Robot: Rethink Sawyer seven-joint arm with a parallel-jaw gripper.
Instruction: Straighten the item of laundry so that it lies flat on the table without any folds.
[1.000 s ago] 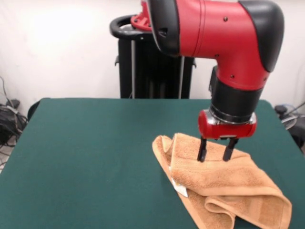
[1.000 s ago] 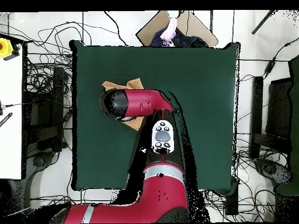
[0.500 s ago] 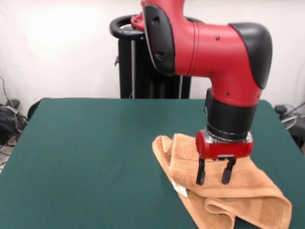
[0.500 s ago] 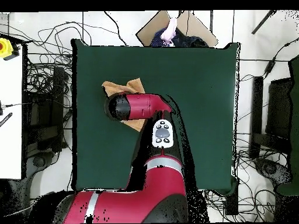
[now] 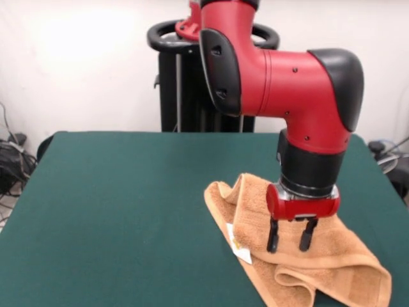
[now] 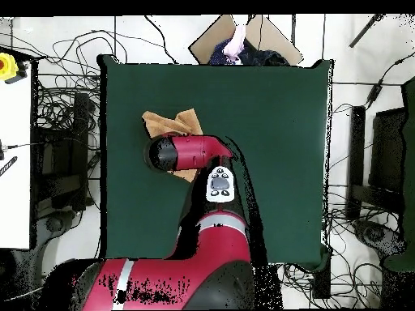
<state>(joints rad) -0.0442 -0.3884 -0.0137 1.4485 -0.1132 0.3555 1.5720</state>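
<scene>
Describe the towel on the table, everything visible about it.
The towel is orange-tan terry cloth, crumpled and folded over itself, not flat. A small white label shows at its near left edge, and a rolled fold runs along the near side. It lies on the green table, toward the right in the front view. The gripper, fingers apart, reaches down onto its top layer.

1. Arm point(image 5: 281, 77): red and black. In the front view it enters from the 12 o'clock edge, runs toward 3 o'clock, and bends at a black-capped elbow.
2. Wrist point(image 5: 308, 169): a black section points straight down toward 6 o'clock and ends in a red collar.
3. Gripper point(image 5: 291, 238): vertical, with two black fingers point(image 5: 273, 236) parted and a clear gap between them.
4. Overhead view: the arm point(image 6: 188, 152) extends from the base at 6 o'clock toward 11 o'clock, hiding the gripper beneath it.
</scene>
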